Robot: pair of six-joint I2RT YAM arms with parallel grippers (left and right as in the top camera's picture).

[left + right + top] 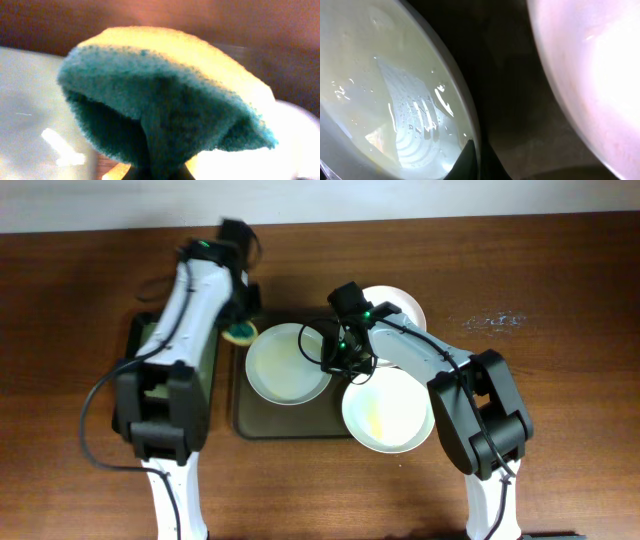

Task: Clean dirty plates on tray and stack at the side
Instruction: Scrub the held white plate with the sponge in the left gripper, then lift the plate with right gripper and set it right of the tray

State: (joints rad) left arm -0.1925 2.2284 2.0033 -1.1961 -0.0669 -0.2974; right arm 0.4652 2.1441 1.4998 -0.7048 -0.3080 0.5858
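Observation:
The dark tray (290,425) lies mid-table. One white plate (285,365) sits on its left half, wet and streaked inside. My right gripper (338,358) is shut on that plate's right rim; in the right wrist view the jaws (476,160) pinch the rim of the plate (395,100). A second plate (388,415) with a yellowish smear overhangs the tray's right edge. A third plate (405,305) rests at the back right. My left gripper (243,320) is shut on a yellow-green sponge (165,95) just beyond the held plate's left rim.
A narrow black tray with a green inside (137,340) lies at the left under my left arm. In the right wrist view bare tray floor (510,75) shows between the held plate and another plate (600,75). Brown table (560,270) surrounds everything.

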